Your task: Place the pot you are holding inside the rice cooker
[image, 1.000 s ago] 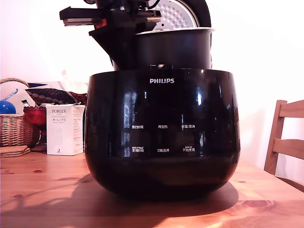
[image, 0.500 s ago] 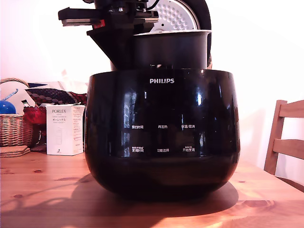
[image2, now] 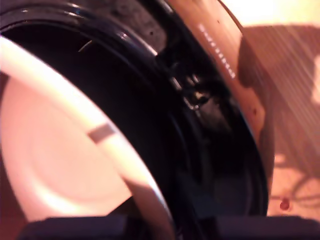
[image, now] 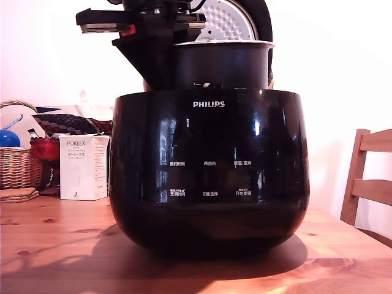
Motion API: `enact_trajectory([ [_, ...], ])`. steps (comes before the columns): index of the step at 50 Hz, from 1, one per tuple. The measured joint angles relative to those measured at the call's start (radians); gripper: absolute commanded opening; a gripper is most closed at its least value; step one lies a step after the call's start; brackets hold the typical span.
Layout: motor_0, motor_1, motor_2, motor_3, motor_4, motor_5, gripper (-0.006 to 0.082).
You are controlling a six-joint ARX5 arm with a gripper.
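The rice cooker (image: 208,171), a big glossy black body with white PHILIPS lettering, fills the middle of the exterior view. Its lid (image: 228,18) stands open behind, showing the white dimpled plate. The pot (image: 223,64) hangs upright over the cooker's mouth, its lower part hidden below the cooker's rim. My gripper (image: 173,44) is shut on the pot's thin rim on the exterior view's left. In the wrist view the pot's pale inside (image2: 55,150) and rim run between my gripper (image2: 165,220), with the cooker's dark cavity (image2: 150,75) beside them.
The cooker stands on a wooden table (image: 61,245). On the exterior view's left are a white PORLEX box (image: 84,166), a wicker basket (image: 15,168) and a red object (image: 44,149). A wooden chair (image: 370,177) stands at the right edge.
The pot and my gripper have sunk a little towards the cooker. The cooker itself has not moved.
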Motion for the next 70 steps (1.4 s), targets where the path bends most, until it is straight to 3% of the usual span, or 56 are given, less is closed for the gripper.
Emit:
enact_trajectory([
  [54,0.000,0.000,0.000,0.005,0.000,0.000,0.0064],
  [62,-0.001,0.000,0.000,0.010,-0.001,0.000,0.0113],
  [66,-0.001,0.000,0.000,0.011,-0.001,-0.004,0.0083],
  [70,-0.001,0.000,0.000,0.008,0.000,-0.008,-0.0032],
])
